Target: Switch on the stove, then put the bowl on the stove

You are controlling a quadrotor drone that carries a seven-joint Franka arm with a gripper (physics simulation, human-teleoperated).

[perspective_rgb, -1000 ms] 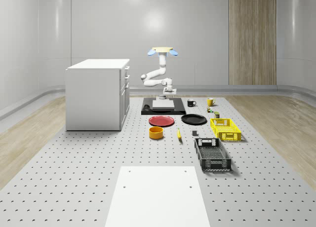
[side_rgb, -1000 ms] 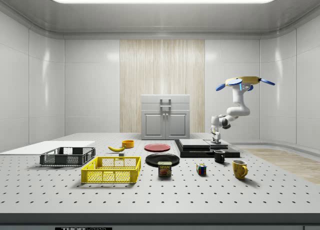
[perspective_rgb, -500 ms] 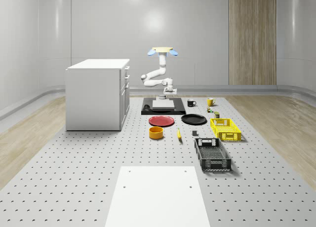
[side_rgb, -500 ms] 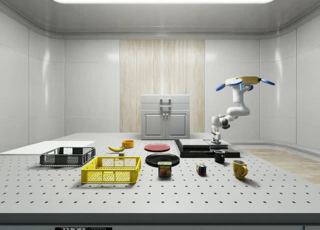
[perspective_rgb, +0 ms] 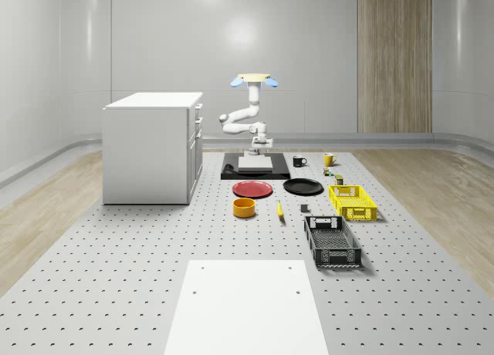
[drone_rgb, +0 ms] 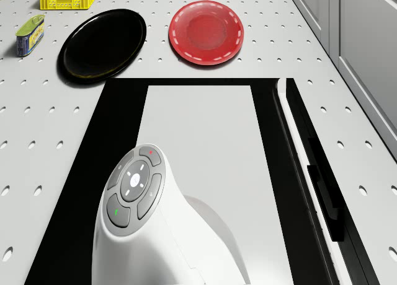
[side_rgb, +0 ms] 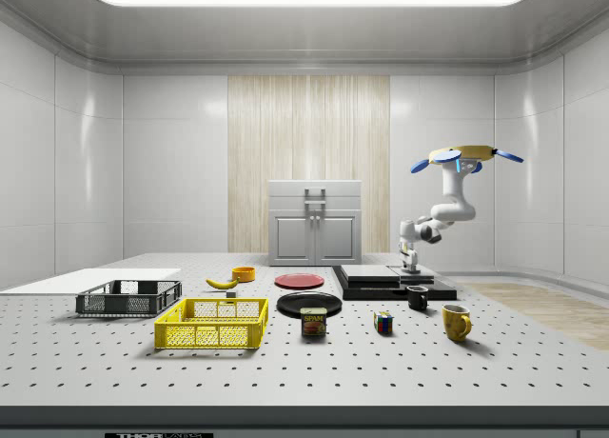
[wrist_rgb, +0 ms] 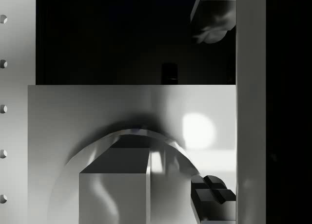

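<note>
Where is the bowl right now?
In the whole-scene view the orange bowl sits on the table, in front of the red plate and left of the banana, well short of the stove.

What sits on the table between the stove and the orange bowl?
The red plate lies between the stove and the bowl, as the whole-scene view shows; the black plate sits off to that view's right.

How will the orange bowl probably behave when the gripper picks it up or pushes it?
The orange bowl looks rigid, with low straight walls and a wide base, so it would probably slide rather than tip or roll. It seems empty and likely light. Its smooth, glossy wall may be slippery between two fingers.
</note>
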